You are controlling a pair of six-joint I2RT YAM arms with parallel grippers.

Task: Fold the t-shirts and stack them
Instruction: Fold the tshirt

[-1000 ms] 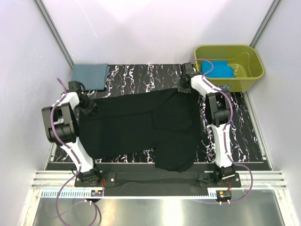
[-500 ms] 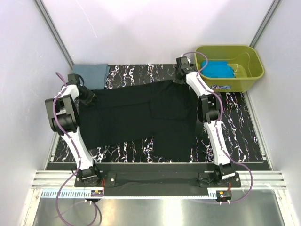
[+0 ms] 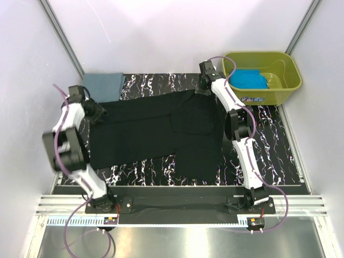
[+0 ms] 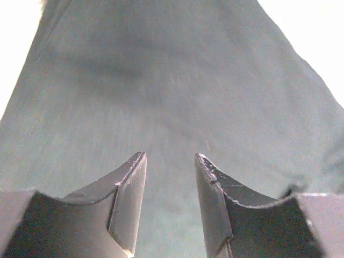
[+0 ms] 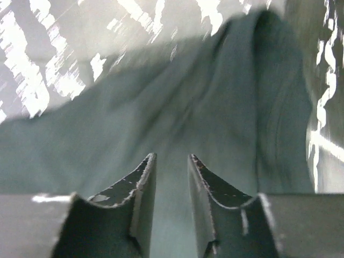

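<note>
Three t-shirts, logged by position.

1. Black t-shirt (image 3: 145, 134): the largest. Lies spread across the middle of the marbled tabletop (image 3: 269, 156), with its far edge running from the left gripper to the right gripper. The right part reaches nearer to the arm bases than the left part. A panel on the right appears to be doubled over the rest, though black on black makes that hard to confirm.
2. Slate grey-blue t-shirt (image 3: 102, 83): folded, at the far left corner of the table, just beyond the black shirt.
3. Turquoise t-shirt (image 3: 248, 79): bunched inside the olive-green tub (image 3: 269, 95), which stands at the far right.

Grippers:
- Left gripper (image 3: 99, 112) (image 4: 170, 156): at the shirt's far left edge. The jaws stand apart over dark cloth, with nothing between them.
- Right gripper (image 3: 202, 90) (image 5: 172, 156): at the shirt's far right corner. The jaws are parted by a narrow gap, with rumpled cloth and a strip of veined table beyond them. No fabric is pinched.
</note>
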